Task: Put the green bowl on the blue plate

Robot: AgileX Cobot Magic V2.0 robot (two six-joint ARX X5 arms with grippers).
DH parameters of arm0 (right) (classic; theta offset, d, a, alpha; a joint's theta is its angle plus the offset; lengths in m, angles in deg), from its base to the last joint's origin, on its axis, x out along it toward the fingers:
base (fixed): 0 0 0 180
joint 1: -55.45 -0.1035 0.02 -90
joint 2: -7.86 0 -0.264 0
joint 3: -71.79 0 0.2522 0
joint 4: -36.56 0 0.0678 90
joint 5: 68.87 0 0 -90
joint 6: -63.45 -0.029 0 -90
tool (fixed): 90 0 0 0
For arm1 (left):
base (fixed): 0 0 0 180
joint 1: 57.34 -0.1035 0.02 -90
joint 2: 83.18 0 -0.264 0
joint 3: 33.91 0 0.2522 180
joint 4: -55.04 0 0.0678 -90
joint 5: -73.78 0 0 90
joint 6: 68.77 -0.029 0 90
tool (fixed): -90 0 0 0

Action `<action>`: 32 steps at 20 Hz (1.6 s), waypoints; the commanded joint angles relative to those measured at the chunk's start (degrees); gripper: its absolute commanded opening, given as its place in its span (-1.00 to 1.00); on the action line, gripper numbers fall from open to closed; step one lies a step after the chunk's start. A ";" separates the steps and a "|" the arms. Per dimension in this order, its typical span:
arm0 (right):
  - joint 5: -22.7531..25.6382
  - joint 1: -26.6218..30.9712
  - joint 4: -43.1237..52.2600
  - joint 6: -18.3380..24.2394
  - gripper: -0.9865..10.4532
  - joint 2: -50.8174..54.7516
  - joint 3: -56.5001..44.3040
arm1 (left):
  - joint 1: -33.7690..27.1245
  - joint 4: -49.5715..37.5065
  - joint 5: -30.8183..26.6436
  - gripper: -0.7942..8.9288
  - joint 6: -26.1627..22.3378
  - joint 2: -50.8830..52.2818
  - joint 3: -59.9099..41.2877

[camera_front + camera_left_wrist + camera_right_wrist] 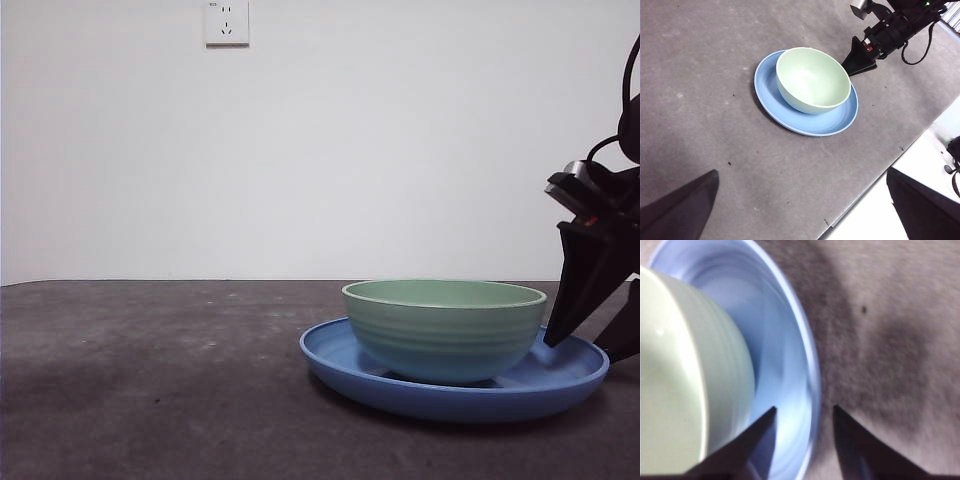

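At the plate's edge on the right side of the front view, the right gripper [804, 412] has its two jaws parted a little, one over the inside of the blue plate [785, 390] and one outside it, with the raised rim between them; they hold nothing, and whether they touch the rim cannot be told. On that plate, upright with its mouth facing up, sits the green bowl [445, 330], nearer one side of it than the middle, and being round it has no long axis. Well away from the dishes hangs the left gripper [805, 200], its jaws spread wide and empty above the grey table [150, 380].
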 commanded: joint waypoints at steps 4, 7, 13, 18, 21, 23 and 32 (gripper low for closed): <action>0.04 0.02 0.85 0.68 -0.69 -1.42 0.68 | 0.37 -0.59 -0.04 0.39 0.13 -0.15 0.28; 0.13 0.02 0.79 0.07 -0.75 -1.77 0.66 | 0.37 -0.61 -0.04 0.39 0.13 -0.15 0.28; 0.20 0.02 0.98 -0.79 -0.81 -2.69 0.79 | 0.37 -0.61 -0.04 0.39 0.15 -0.15 0.28; 2.40 -0.57 -3.74 -1.42 -0.81 -2.56 5.64 | 0.37 -0.61 -0.04 0.39 0.13 -0.15 0.28; 2.99 -2.36 -7.13 -1.79 -0.81 -2.58 9.73 | 0.37 -0.61 -0.04 0.39 0.13 -0.15 0.28; 2.99 -4.39 -7.13 -3.30 -0.81 -2.58 11.45 | 0.37 -0.63 -0.04 0.39 0.11 -0.15 0.28; 3.06 -15.08 1.84 -12.11 -0.81 -6.51 12.37 | 0.37 -0.61 -0.04 0.39 0.07 -0.15 0.28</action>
